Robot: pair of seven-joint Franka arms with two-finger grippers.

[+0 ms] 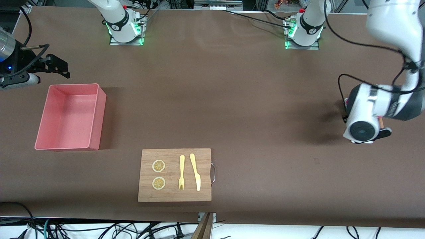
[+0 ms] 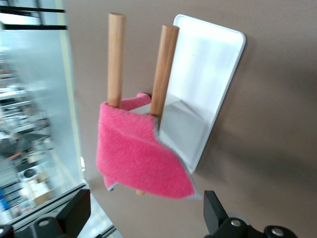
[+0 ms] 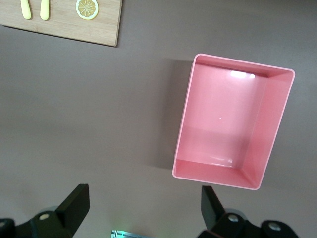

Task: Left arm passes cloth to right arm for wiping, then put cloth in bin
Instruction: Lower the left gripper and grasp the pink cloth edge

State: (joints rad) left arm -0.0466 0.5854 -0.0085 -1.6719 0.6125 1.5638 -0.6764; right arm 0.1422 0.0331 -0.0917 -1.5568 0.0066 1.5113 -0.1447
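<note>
Two arms are in our views, each with its tool spread wide and gripping nothing. We see the left tool (image 2: 143,218) in the left wrist view, its black fingers (image 2: 74,210) well apart, hovering at the left arm's end of the surface (image 1: 232,99). Just ahead of it, not touching it, hangs the cloth (image 2: 136,156), a fuzzy magenta-pink square with a grey edge, draped over two wooden dowels (image 2: 163,69) that stand beside a small white tray (image 2: 208,84). The cloth covers the lower part of both dowels and overlaps one edge of the tray. In the front view the left arm (image 1: 368,113) hides the cloth and the tray, so we cannot place them more closely.

We find the right tool (image 3: 143,213) over the bare surface at the right arm's end, beside the bin (image 3: 277,124); its fingers (image 3: 74,206) also stand wide apart. The bin is a salmon-pink rectangular tub, and we see nothing in it.

Nearer to the front camera lies a wooden cutting board (image 1: 174,196) with a metal handle, carrying two lemon slices (image 1: 158,166), a yellow fork (image 1: 181,172) and a yellow knife (image 1: 196,172).

We can read no writing or brand on anything.
</note>
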